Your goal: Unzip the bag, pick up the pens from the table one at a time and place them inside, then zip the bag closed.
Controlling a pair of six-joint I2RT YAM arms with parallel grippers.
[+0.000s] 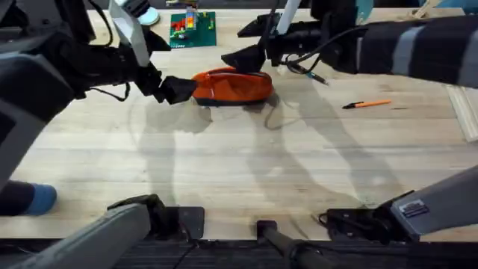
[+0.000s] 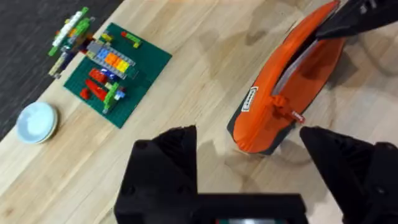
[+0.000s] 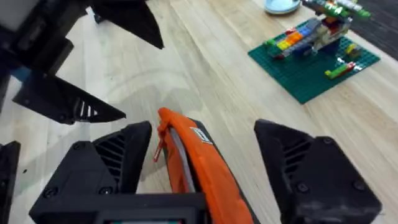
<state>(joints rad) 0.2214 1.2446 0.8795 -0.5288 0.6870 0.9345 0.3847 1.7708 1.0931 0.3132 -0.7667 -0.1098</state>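
Bag (image 1: 233,87) one, pens two: orange (image 1: 367,104), black (image 1: 308,74).

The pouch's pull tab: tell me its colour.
Orange-red, like the pouch itself; the pull tab shows best in the left wrist view.

Green brick baseplate (image 1: 193,30) loaded with my view's colourful toy bricks, at twelve o'clock on the far edge, small pale blue dish (image 2: 36,121) just beside it, toward nine o'clock.
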